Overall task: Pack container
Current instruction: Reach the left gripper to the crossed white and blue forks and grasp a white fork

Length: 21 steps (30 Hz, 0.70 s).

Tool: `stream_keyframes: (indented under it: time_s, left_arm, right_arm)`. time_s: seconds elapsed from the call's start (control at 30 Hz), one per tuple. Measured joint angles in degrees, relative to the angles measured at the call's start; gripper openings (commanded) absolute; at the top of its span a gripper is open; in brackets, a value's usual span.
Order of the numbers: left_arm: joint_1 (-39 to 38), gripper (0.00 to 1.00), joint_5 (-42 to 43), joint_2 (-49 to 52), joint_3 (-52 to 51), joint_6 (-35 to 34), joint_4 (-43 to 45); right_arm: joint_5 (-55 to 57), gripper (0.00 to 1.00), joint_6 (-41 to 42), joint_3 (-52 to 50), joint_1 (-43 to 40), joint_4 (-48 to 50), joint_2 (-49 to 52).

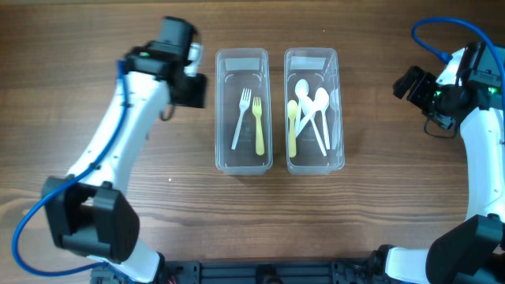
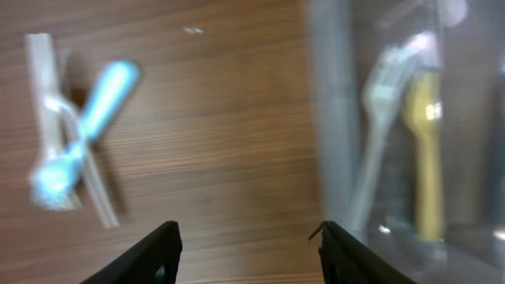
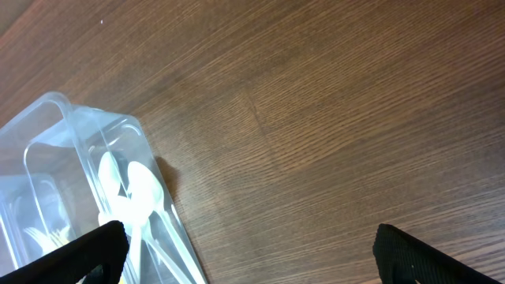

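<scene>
White arms (image 1: 117, 126), black joints (image 1: 95, 225), blue cables (image 1: 16, 233).

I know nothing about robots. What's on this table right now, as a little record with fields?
Left container: white fork, yellow fork
Right container: white spoons, yellow spoon
Left gripper: open, empty
Right gripper: open, empty
Loose on table: blurred blue and white utensils, seen only by the left wrist camera

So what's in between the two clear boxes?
Nothing, just a thin strip of bare table between the fork box and spoon box, shown overhead.
</scene>
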Motion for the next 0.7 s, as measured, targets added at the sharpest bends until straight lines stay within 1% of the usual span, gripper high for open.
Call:
stream_keyframes:
  time_s: [0.1,0.13,0.23,0.3,0.4,0.53,0.7]
  left_arm:
    - [7.9,0.59,-1.2,0.0,0.2,2.9,-1.5]
    - [10.5,0.57,-1.4,0.3,0.2,3.4,-1.5]
    - [17.1,0.47,-1.4,3.2,0.2,5.5,-1.6]
    - [19.6,0.45,-0.8,6.7,0.2,7.0,-1.6]
    - [20.5,0.45,-0.5,13.2,0.2,8.3,-1.0]
    - [20.5,0.45,-0.5,18.8,0.2,8.9,1.4]
    - [20.5,0.43,-0.5,20.2,0.2,9.0,4.8]
  right_arm:
    - [0.0,1.0,0.0,0.0,0.0,0.0,0.0]
    - [0.0,1.0,0.0,0.0,0.0,0.0,0.0]
    - [0.0,1.0,0.0,0.0,0.0,0.0,0.0]
    - [0.0,1.0,0.0,0.0,0.0,0.0,0.0]
    - [0.0,1.0,0.0,0.0,0.0,0.0,0.0]
    - [0.0,1.0,0.0,0.0,0.0,0.0,0.0]
    - [0.0,1.0,0.0,0.0,0.0,0.0,0.0]
